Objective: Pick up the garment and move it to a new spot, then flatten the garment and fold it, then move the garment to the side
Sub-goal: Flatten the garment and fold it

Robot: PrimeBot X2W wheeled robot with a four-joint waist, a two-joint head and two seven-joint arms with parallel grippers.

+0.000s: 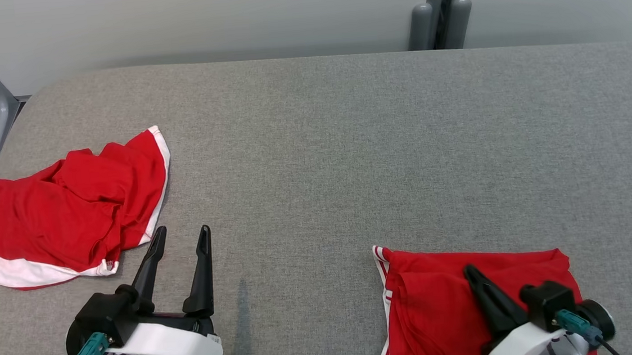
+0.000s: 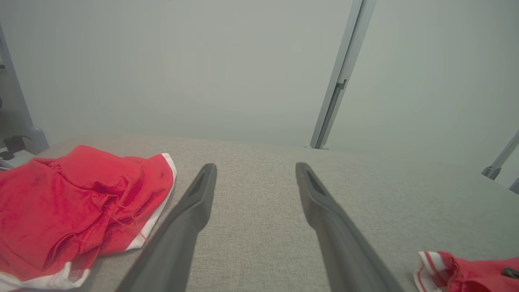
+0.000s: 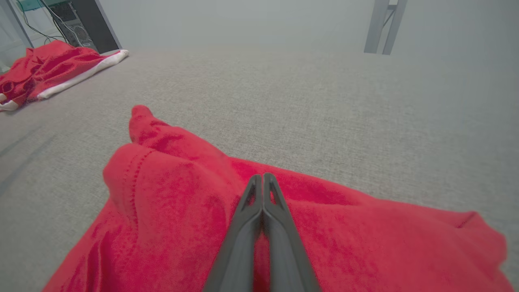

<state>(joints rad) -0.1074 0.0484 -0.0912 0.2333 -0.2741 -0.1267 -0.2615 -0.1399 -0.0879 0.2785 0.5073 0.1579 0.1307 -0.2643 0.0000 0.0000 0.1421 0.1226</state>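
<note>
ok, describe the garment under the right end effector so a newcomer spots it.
On the grey table, look near the right front edge, under the shut right end effector: the folded red garment. Unlike the crumpled red garment with a broad white hem on the left, it is squared off, with thin white stripes along its left edge.

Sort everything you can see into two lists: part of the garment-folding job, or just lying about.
Job: folded red garment; right end effector, shut over it; left end effector, open.
Lying about: crumpled red garment; computer tower; grey post.
</note>
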